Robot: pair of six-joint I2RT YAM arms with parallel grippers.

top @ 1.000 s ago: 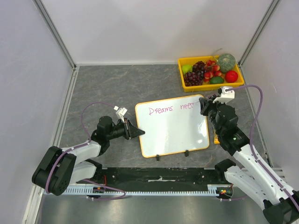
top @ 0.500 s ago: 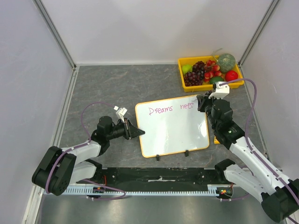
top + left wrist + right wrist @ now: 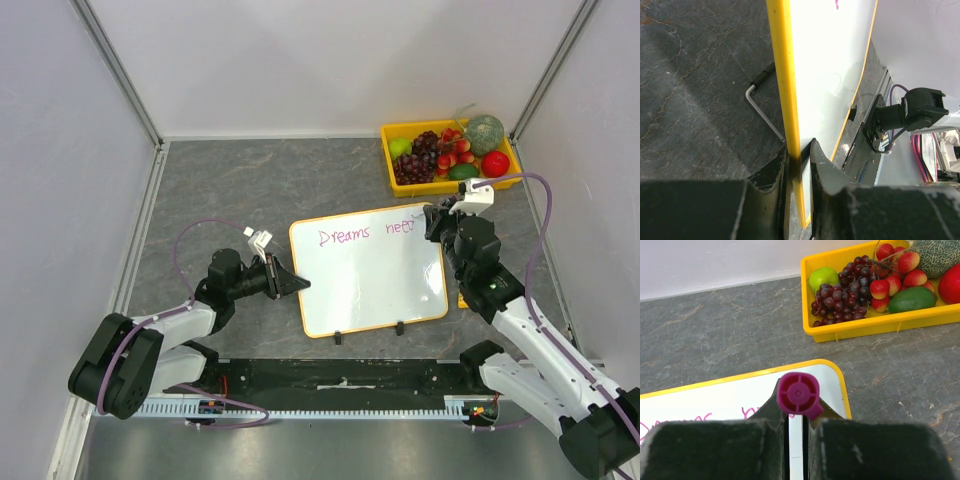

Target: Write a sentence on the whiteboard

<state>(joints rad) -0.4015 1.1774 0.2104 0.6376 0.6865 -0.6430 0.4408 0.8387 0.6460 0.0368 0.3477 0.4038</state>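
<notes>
The whiteboard [image 3: 368, 272] with its orange frame stands mid-table, with pink writing "Dreams ne.." along its top. My left gripper [image 3: 297, 284] is shut on the board's left edge; in the left wrist view the frame [image 3: 786, 100] runs between the two fingers [image 3: 827, 170]. My right gripper [image 3: 432, 222] is over the board's top right corner and shut on a pink marker [image 3: 799, 395], seen end-on with its cap toward the camera. The marker's tip is hidden below the fingers. The board's corner [image 3: 832, 371] shows just beyond the marker.
A yellow tray [image 3: 450, 181] of fruit stands at the back right, close beyond the right gripper; it also shows in the right wrist view [image 3: 875, 325]. A bent metal rod of the board's stand shows by the board's left edge. White walls enclose the table.
My right gripper with the marker has moved only a little, staying at the board's top right corner. The left gripper and board have not moved.
</notes>
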